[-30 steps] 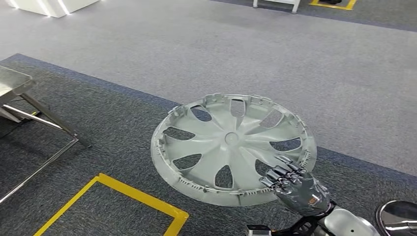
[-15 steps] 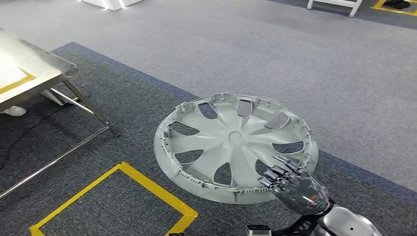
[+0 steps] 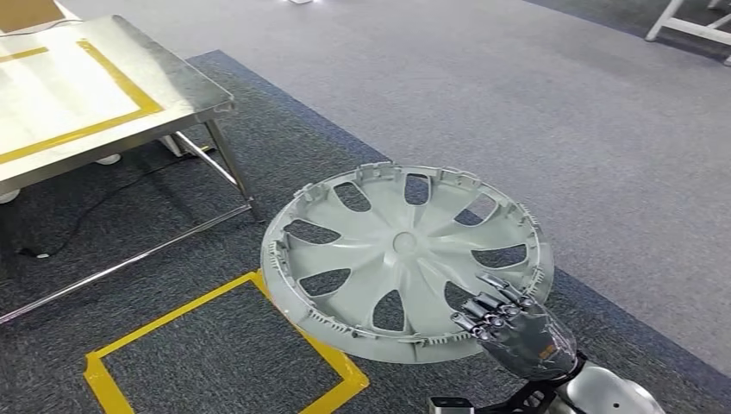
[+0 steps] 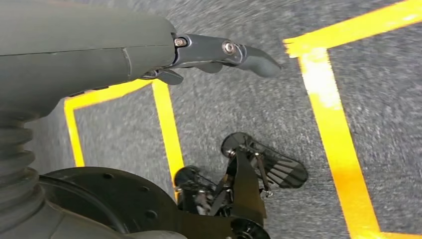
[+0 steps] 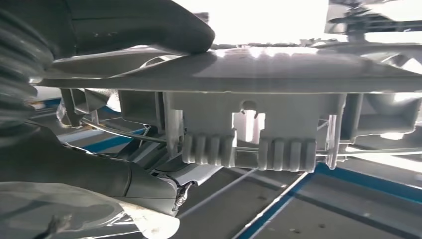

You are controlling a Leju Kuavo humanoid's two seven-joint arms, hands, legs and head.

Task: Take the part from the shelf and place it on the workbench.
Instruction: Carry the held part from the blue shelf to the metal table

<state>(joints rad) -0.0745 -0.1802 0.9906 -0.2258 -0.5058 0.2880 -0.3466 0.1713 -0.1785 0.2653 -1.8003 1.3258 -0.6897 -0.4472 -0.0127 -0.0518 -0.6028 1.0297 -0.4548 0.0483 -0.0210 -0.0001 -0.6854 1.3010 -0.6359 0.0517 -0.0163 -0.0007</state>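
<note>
The pale grey plastic wheel cover (image 3: pixel 405 259), round, with curved spokes and teardrop openings between them, is up in the air over the floor, lying nearly flat with its ribbed inner side facing up. Little clips and tabs run all the way around its rim. The robot's right hand (image 3: pixel 510 328) has it by the near edge: dark fingers (image 3: pixel 490 304) curl over the top of the rim, and in the right wrist view the thick grey thumb (image 5: pixel 149 25) presses on one face of the rim while the fingers close under the clip block on the other, so the cover is firmly pinched.

The left hand (image 4: pixel 209 52) hangs low beside the robot's body above the floor. Its fingers reach out fairly straight, with nothing between them.

Beneath the cover the floor is dark speckled carpet (image 3: pixel 172 285) marked with a yellow tape rectangle (image 3: pixel 224 345), one corner of which lies below the cover's near rim. Further out a thin blue border separates this carpet from a lighter grey floor (image 3: pixel 517 95).

Off to the left stands a steel workbench (image 3: pixel 185 82) with a shiny top, yellow tape lines across it, and slanted metal legs with a low crossbar. The wheel cover is well apart from it, out over the carpet.
</note>
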